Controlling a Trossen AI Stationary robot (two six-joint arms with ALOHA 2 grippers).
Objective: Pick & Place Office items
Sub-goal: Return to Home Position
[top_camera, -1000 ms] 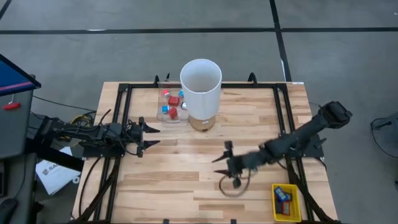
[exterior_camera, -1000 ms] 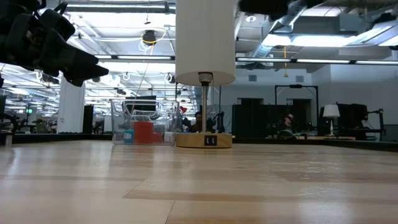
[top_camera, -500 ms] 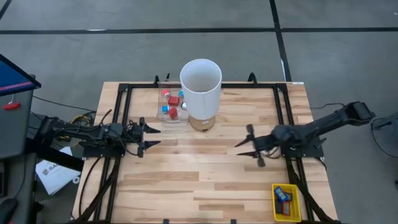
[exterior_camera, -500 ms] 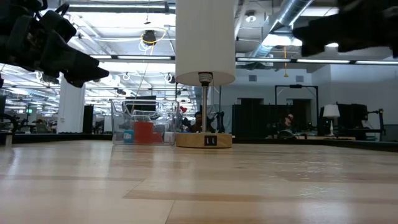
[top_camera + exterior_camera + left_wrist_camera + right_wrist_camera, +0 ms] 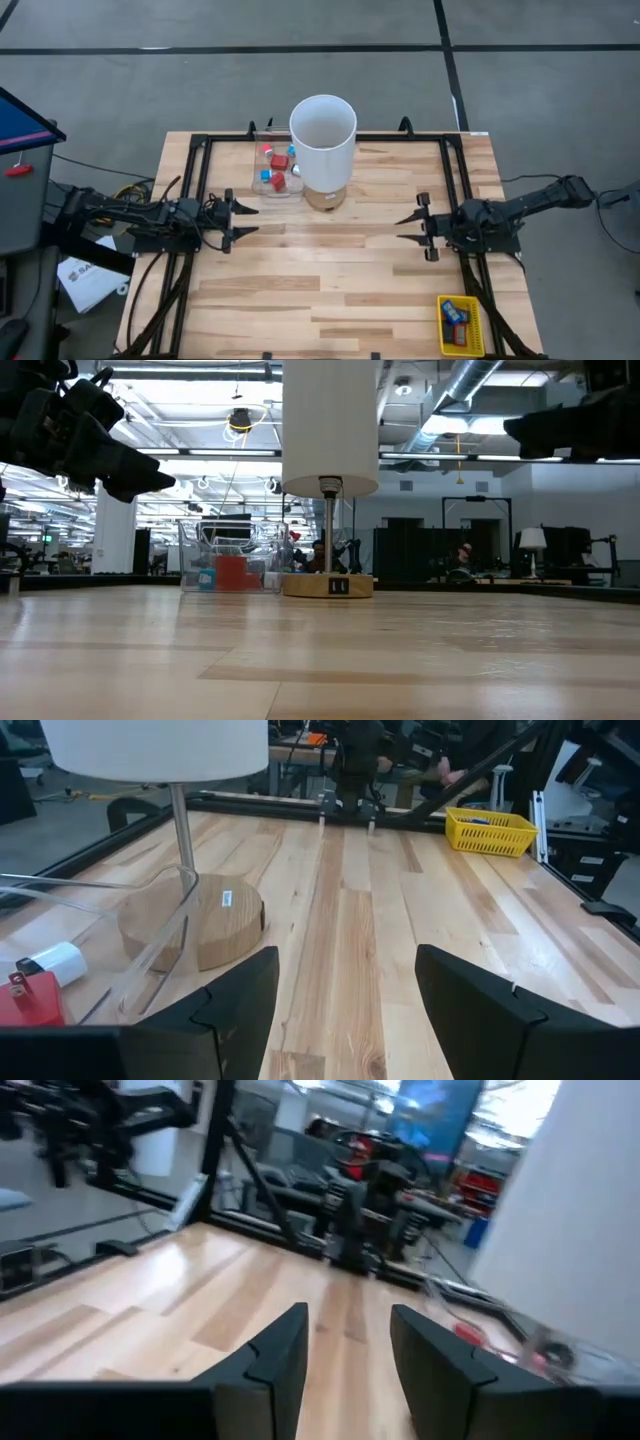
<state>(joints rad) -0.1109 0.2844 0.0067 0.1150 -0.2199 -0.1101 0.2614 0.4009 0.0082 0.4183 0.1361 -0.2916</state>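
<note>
Left fingers (image 5: 240,208) and right fingers (image 5: 413,217) hang released, empty. Timers (image 5: 279,160) beyond the left fingers look light, rigid, slick; pinch flat faces.

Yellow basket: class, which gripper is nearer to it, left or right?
Right. The right gripper hangs open at the table's right side, close to the yellow basket in that side's corner; the left gripper is open at the far left side.
</note>
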